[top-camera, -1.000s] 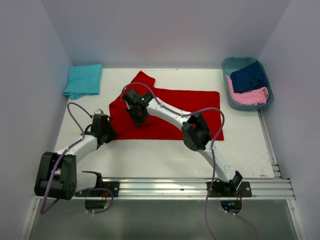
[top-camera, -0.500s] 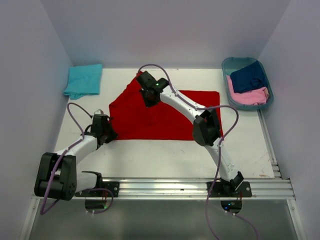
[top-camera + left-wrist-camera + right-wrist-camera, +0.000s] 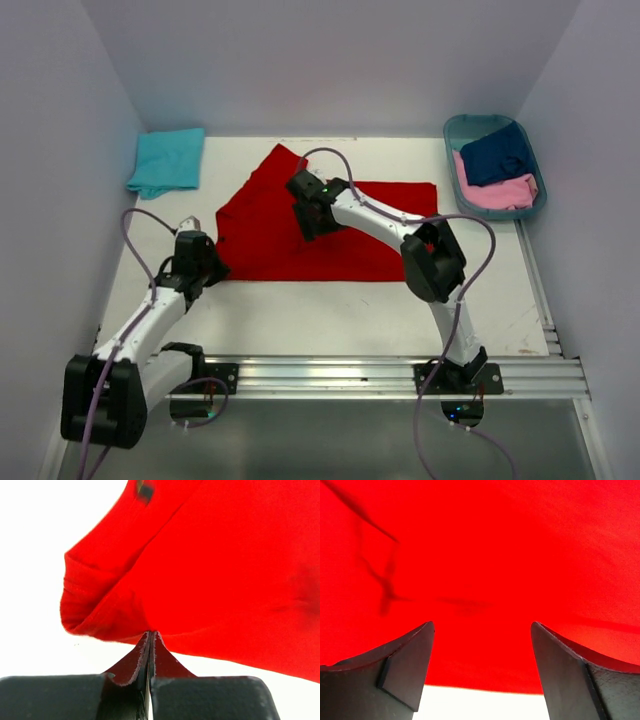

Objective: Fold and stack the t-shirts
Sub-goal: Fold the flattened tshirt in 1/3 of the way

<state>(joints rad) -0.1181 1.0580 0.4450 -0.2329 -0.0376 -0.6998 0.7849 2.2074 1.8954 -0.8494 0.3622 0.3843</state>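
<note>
- Right claw (image 3: pixel 482 625) has just let go: jaws apart above the large bright red cloth t-shirt (image 3: pixel 260 235), which is partly spread out on the white table (image 3: pixel 300 320).
- Left claw (image 3: pixel 151 636) stays pressed together at the near-left hem; can't tell if it's gripping.
- Still needs spreading out before the first fold.

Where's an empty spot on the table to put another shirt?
Bare table runs along the front, between the red shirt and the rail. Another patch lies right of the red shirt, in front of the basket. The back strip from turquoise shirt to basket is bare except where the red shirt reaches back in the middle. The middle is crowded; the basket is full.
</note>
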